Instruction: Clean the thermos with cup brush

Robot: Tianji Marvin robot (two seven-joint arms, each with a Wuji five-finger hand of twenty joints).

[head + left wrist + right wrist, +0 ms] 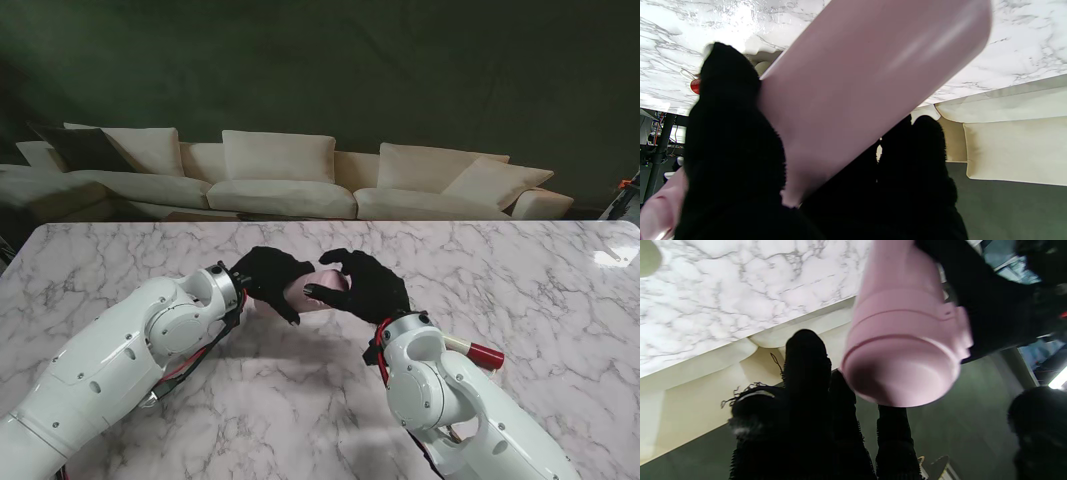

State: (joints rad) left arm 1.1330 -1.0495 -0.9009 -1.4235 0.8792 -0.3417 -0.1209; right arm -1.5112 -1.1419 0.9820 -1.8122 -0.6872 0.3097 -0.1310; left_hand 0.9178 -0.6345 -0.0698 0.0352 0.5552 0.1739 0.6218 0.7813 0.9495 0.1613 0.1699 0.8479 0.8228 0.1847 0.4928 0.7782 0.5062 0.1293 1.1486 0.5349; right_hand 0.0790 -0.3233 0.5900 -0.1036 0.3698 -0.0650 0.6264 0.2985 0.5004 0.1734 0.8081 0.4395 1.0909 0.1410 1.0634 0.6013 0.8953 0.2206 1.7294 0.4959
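A pink thermos (322, 283) is held off the marble table between my two black-gloved hands. My left hand (268, 277) is shut on its body; in the left wrist view the thermos (857, 83) crosses between thumb and fingers (733, 150). My right hand (370, 285) curls around the lid end with its fingers spread. The right wrist view shows the lid (907, 350) beside the fingers (806, 400), with a gap to the thumb. The cup brush (478, 352), cream handle with a red tip, lies on the table beside my right forearm.
The marble table (540, 290) stretches wide on both sides. A cream sofa (280, 175) stands beyond its far edge. A bright white patch (612, 257) shows at the far right of the table.
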